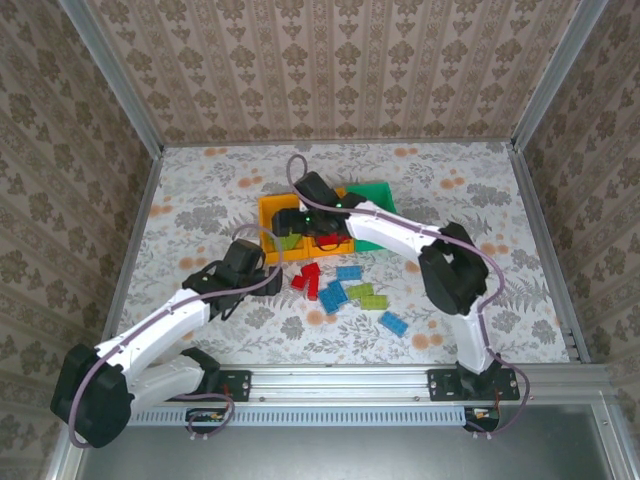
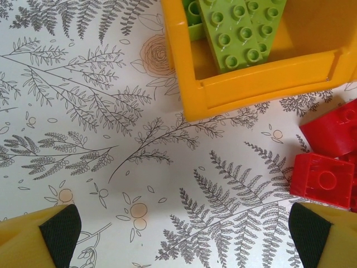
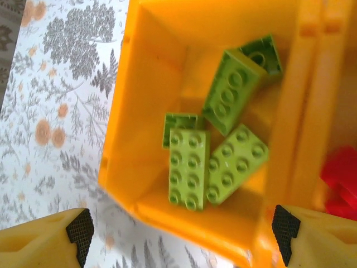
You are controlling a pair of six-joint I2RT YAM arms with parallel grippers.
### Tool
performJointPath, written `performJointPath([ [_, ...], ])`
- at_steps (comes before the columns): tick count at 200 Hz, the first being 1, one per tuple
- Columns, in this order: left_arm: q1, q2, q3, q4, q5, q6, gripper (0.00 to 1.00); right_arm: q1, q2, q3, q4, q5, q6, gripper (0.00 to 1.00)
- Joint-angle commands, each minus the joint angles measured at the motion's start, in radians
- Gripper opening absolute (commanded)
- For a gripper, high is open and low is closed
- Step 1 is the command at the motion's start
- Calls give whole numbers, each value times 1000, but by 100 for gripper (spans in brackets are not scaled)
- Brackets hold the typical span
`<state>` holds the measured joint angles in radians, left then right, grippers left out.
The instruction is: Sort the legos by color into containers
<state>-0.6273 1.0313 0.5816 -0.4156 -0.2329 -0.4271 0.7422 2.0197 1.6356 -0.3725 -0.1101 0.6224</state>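
**A:** Bins (image 1: 266,215) from above, where?

**B:** Three in a row mid-tabletop, toward the far edge: two yellow, with the green bin (image 1: 380,195) on the right. Loose legos (image 1: 333,295) lie between them and the near edge, reds by the bins, blues and limes further right, long axes at mixed angles. The right gripper (image 1: 292,228) hangs over the left yellow bin. The left gripper (image 1: 255,262) sits just off its near-left corner.

**A:** Left wrist?

**B:** Fingers (image 2: 58,229) apart, bare tabletop between. A yellow bin corner lies ahead, with a lime brick (image 2: 242,30) inside, long axis running away from the camera. Two red bricks (image 2: 323,178) sit on the tabletop to the right, one studs up.

**A:** Right wrist?

**B:** Fingers (image 3: 284,231) spread wide above the left yellow bin. Five limes are inside. Two long ones (image 3: 189,167) lie side by side, studs up, pointing at the wall nearest the fingers. A third leans, tilted. Red shows in the next bin.
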Motion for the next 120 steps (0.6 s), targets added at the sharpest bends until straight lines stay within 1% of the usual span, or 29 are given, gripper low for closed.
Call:
performJointPath([
  [1, -29, 2, -19, -7, -37, -20, 100, 8, -172, -115, 5, 42, -66, 86],
  [23, -48, 10, -31, -3, -47, -34, 100, 19, -284, -259, -76, 140, -130, 86],
  [38, -48, 8, -48, 3, -52, -60, 100, 19, -349, -373, -94, 190, -145, 80],
  [55, -48, 1, -65, 19, -43, -71, 100, 19, -397, -482, -92, 218, -152, 75],
  [74, -51, -1, -64, 21, -33, -81, 100, 28, -421, -559, -92, 228, -140, 73],
  [99, -52, -1, -57, 13, -31, -83, 100, 38, -463, -639, -107, 305, -113, 69],
  [120, -54, -2, -57, 7, -30, -84, 100, 39, -518, -696, -157, 321, -111, 68],
])
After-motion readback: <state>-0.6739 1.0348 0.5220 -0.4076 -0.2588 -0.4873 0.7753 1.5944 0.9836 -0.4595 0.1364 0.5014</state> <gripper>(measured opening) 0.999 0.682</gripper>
